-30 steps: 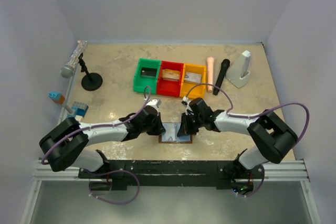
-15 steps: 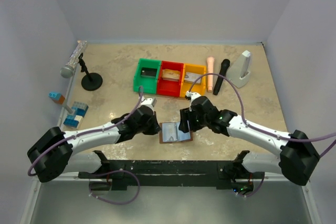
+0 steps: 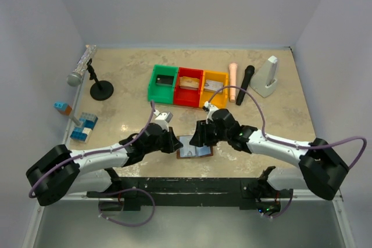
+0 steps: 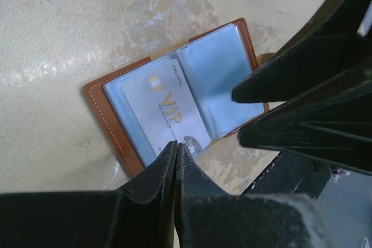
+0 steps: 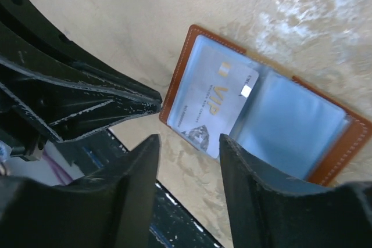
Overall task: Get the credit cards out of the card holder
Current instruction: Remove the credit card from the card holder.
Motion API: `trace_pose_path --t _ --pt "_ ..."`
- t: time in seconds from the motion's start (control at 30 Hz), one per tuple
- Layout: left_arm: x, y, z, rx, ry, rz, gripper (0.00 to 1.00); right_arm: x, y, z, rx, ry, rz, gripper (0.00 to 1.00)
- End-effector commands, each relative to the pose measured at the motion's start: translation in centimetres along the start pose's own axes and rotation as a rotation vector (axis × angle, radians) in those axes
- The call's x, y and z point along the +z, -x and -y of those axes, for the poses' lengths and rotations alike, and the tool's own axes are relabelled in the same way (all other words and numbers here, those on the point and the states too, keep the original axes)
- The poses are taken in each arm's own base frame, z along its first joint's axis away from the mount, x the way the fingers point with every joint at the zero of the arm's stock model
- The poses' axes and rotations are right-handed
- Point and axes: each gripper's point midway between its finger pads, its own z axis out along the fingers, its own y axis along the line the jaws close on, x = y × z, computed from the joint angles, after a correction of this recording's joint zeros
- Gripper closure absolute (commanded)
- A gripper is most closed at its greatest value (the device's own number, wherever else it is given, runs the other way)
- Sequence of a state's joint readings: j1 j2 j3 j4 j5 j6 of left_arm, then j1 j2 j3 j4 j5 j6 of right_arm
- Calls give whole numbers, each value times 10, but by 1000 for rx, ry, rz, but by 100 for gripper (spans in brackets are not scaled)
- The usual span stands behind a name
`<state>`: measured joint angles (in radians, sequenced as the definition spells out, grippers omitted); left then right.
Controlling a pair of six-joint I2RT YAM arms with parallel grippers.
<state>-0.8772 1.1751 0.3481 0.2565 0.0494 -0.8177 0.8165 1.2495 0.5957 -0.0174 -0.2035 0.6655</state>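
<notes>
Silvery card (image 4: 165,111), L gripper (image 4: 176,148) prob. atop

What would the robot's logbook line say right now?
wallet: open flat | silver card: in wallet, not yet out | left gripper: shut, tips at card's edge | right gripper: open over wallet

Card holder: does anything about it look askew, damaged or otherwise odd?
No, the silvery VIP card sits about straight in the open card holder. No damage shows.
</notes>
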Motion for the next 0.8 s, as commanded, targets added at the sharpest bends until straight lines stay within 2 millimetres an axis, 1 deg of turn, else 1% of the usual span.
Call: trace_pose_path --t 0.0,0.07,0.2,0.53,0.6,0.77 --pt "1 23 16 3 -63 92 98 11 2 -23 68 149 -12 53" --pt "1 24 13 0 -46 101 100 16 -3 -18 97 146 -32 54" --pt "4 21 7 -6 -15 86 100 21 -7 -6 133 124 -39 55" --pt "15 8 -6 -17 46 22 100 32 -20 8 159 101 -73 54" --pt "16 9 -13 -19 81 35 100 33 -22 12 169 94 -76 55" --pt "17 7 -19 -19 110 25 100 34 -26 20 184 76 -75 56"
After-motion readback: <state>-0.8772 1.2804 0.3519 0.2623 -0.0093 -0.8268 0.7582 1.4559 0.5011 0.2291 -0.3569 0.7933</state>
